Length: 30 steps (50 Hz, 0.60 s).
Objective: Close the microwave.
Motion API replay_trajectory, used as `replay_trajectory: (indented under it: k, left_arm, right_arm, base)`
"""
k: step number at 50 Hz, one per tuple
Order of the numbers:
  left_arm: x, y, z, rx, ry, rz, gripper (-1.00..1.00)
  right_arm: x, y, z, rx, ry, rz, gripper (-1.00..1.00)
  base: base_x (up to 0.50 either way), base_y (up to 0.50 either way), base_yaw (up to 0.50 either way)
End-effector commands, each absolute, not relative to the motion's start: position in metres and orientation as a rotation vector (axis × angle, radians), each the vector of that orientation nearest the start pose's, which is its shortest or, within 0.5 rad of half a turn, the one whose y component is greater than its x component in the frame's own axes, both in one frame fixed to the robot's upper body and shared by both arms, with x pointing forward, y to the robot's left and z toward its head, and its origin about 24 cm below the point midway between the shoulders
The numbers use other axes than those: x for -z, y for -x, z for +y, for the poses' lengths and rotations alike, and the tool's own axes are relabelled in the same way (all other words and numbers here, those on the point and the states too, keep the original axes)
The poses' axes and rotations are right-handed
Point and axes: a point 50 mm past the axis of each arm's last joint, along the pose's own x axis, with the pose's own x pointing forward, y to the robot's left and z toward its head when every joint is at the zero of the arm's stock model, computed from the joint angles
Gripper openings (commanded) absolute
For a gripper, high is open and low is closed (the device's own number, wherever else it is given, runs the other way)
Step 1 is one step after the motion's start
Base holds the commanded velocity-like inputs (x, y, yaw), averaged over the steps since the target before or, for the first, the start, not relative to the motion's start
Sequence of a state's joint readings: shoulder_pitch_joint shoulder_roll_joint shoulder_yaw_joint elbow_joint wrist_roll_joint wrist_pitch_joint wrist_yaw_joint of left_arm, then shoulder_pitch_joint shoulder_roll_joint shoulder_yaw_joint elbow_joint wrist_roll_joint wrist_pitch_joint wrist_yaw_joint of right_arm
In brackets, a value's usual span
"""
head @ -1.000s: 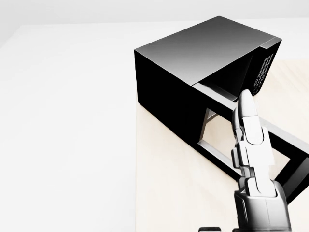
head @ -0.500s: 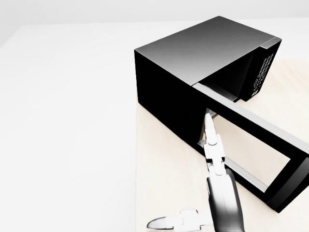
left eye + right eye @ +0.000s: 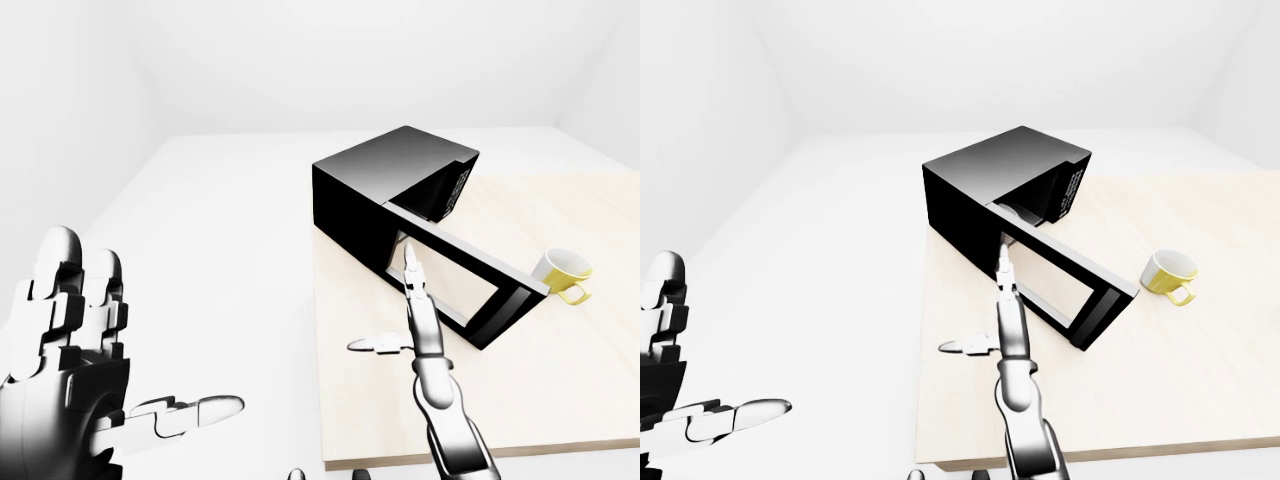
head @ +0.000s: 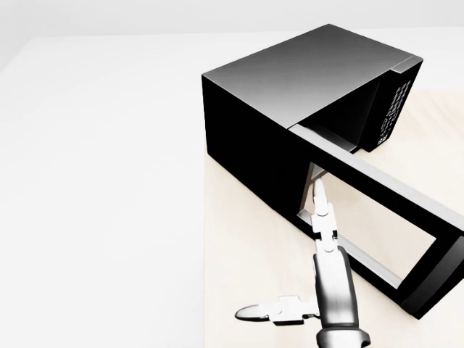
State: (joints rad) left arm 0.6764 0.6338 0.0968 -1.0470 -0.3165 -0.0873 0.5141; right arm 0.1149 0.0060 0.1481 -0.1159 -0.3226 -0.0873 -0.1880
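The black microwave (image 4: 290,80) stands on a light wooden table (image 4: 246,239), turned at an angle. Its door (image 4: 384,185) hangs wide open, reaching toward the lower right of the head view, and its window shows the table through it. My right hand (image 4: 324,239) is open, with straight fingers (image 4: 317,194) pointing up beside the hinge end of the door on its outer side; whether they touch it I cannot tell. The thumb sticks out to the left. My left hand (image 3: 90,370) is open and raised at the left-eye view's lower left, far from the microwave.
A white mug with a yellow handle (image 3: 562,272) stands on the table to the right of the door's free end. The table's left edge runs just left of the microwave. White floor and walls lie beyond.
My right hand has dropped lower and turned edge-on, its thumb now out to the left and its fingertips by the door's hinge end. The door has not visibly moved.
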Motion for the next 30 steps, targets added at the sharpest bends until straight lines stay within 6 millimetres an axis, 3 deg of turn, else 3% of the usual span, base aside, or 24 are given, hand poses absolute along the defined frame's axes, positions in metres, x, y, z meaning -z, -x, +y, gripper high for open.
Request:
replay_trajectory:
  k: [1, 30]
  left_arm:
    - [-0.185, -0.115, 0.197, -0.182, -0.141, -0.444, 1.00]
    - [-0.184, -0.115, 0.197, -0.179, -0.146, -0.437, 1.00]
  right_arm:
    - [-0.045, -0.235, -0.128, 0.076, 0.287, -0.101, 1.00]
    - [-0.058, -0.284, -0.142, 0.132, 0.305, -0.118, 1.00]
  base:
    - [0.00, 0.00, 0.00]
    - [0.00, 0.00, 0.00]
